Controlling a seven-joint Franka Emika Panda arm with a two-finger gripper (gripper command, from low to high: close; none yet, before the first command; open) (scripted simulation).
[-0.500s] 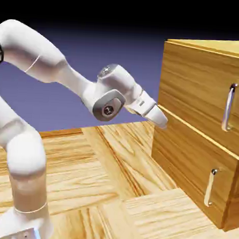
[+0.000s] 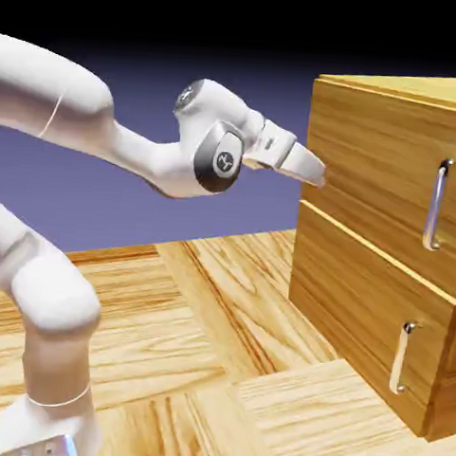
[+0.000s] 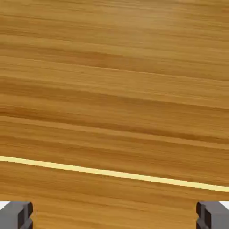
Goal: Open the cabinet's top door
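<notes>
Your white two-finger end effector (image 2: pixel 316 173) is hovering at the left edge of the large boxy light-brown wood-grain cabinet (image 2: pixel 370 136), level with the taller upper wood-grain front panel, the top door (image 2: pixel 386 185). From the exterior view you cannot tell whether the tips are touching the wood or sitting just off it. Its fingers are standing spread wide: in the hand view the two small grey fingertips (image 3: pixel 15 215) are showing at the far left and far right of the bottom edge, with nothing between them but wood.

That wood is filling the whole hand view, grain running roughly across, and a thin pale yellow seam line (image 3: pixel 116 173) is crossing just ahead of the fingertips, slanting down toward the right of that view.

The long vertical silver bar handle (image 2: pixel 437 205) of the top door is sitting well apart from your end effector, farther along the cabinet front and a little lower than the tips. The top door is lying flush with the cabinet. Below the end effector, the lower panel (image 2: pixel 359 316) is carrying its shorter silver handle (image 2: pixel 402 356). The light wood-plank tabletop (image 2: pixel 195 363) is lying well beneath the end effector.
</notes>
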